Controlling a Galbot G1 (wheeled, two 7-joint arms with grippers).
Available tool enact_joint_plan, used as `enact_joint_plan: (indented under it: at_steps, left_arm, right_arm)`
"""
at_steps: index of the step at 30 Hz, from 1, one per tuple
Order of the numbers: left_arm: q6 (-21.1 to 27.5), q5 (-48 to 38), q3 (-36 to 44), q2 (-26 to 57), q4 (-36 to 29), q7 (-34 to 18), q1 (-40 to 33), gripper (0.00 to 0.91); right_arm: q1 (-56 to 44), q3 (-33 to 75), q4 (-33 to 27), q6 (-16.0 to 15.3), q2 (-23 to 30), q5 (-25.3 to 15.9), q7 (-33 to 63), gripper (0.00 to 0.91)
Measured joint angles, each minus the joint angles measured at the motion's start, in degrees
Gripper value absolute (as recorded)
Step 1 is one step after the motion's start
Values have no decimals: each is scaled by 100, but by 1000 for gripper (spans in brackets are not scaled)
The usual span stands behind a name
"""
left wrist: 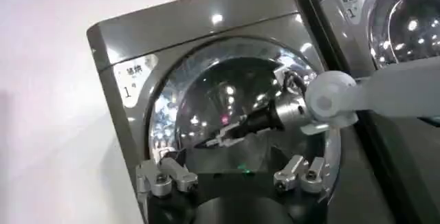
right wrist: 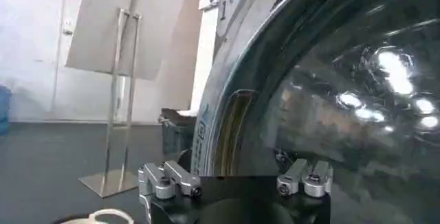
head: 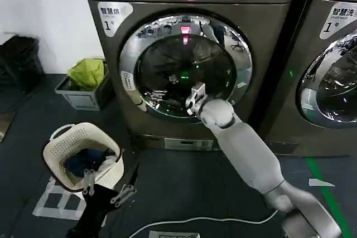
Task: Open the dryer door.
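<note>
Right gripper fingers released against dryer door glass, handle beyond fingertips; risk: skidding across slick chrome. Left gripper released, parked low.

I am seeing the right gripper against the dryer door, but its fingertips are blending into the dark glass, so I am not telling whether they are touching it. The right arm's forearm is covering the door's lower right ring. The dryer is running off the head view's top edge. The second machine is getting cut by the right edge. The left gripper is sitting dark against the floor, its body merging with shadow. The basket's contents include dark blue clothing.
</note>
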Motion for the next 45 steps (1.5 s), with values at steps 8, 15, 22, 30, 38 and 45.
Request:
enact_joint_plan:
  at_steps: [8,15,22,30,38,45]
  left_arm:
    - [-3,-2,1,-10,0,1,-17,907]
    - [-8,-15,-6,-12,0,0,-28,907]
    - [-15,-29,-12,-14,-33,0,-26,907]
    - [-19,-35,-19,-22,-54,0,-26,907]
    - [-26,-48,-21,-31,-53,1,-32,907]
    - [-27,-59,-25,-31,-44,1,-36,907]
  right_arm:
    - [124,-106,-220,-5,188,-70,5,907]
    - [180,-175,-424,-7,379,-184,37,907]
    - [270,-223,-594,-16,542,-257,52,907]
    - [355,-250,-798,-16,746,-345,43,907]
    - [429,-269,-925,-6,852,-375,-73,907]
    - [454,-310,-919,77,766,-255,-644,907]
